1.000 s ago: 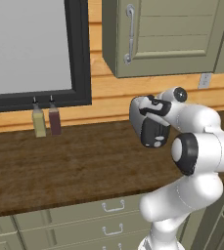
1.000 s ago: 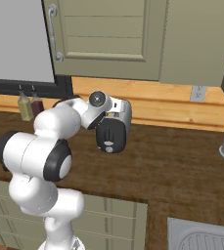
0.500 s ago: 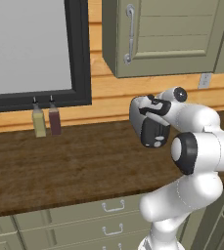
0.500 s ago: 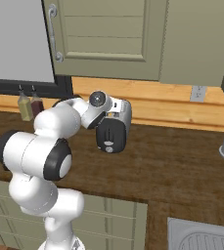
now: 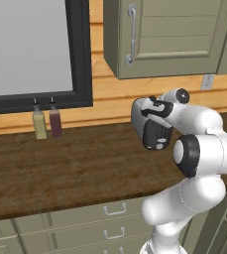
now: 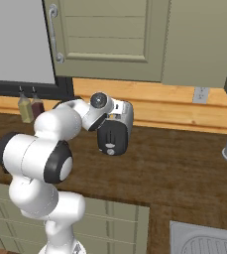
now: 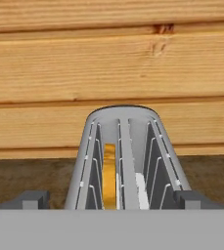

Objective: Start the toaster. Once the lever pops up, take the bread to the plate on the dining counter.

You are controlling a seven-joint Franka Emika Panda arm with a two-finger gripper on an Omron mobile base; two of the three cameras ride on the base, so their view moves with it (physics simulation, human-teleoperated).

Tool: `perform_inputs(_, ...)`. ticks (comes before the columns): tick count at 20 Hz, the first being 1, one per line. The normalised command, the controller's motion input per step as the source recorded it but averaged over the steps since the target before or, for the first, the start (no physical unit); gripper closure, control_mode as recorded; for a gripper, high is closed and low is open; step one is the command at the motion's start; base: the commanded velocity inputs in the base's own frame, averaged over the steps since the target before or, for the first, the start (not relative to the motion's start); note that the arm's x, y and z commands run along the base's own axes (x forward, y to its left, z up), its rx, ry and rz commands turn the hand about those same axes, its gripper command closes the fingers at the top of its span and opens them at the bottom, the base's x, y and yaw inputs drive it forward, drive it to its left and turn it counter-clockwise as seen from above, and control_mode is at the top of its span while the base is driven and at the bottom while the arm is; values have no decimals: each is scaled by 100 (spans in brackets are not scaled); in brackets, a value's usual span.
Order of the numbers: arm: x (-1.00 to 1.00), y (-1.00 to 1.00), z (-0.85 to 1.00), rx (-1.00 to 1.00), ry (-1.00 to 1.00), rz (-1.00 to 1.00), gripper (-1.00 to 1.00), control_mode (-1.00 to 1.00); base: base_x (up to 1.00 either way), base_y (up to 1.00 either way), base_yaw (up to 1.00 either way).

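Evidently little is done: the bread (image 7: 109,176) sits in the toaster's (image 7: 123,161) left slot against the wood wall, the gripper (image 7: 111,200) poised above with fingers spread and empty, starting and carrying remain.

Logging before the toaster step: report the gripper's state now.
Gripper: open and holding nothing, its fingertips spread either side of the toaster, with the bread in one of its slots.

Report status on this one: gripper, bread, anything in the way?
Gripper open, poised above the toaster. Bread upright in one slot, no bread in the other. Nothing between fingertips and toaster.
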Motion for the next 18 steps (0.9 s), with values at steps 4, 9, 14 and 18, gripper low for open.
perform_inputs(4,0,0,0,0,0,0,-100,-100,0,0,0)
perform_inputs(9,0,0,0,0,0,0,-100,-100,0,0,0)
perform_inputs(14,0,0,0,0,0,0,-100,-100,0,0,0)
perform_inputs(18,0,0,0,0,0,0,-100,-100,0,0,0)
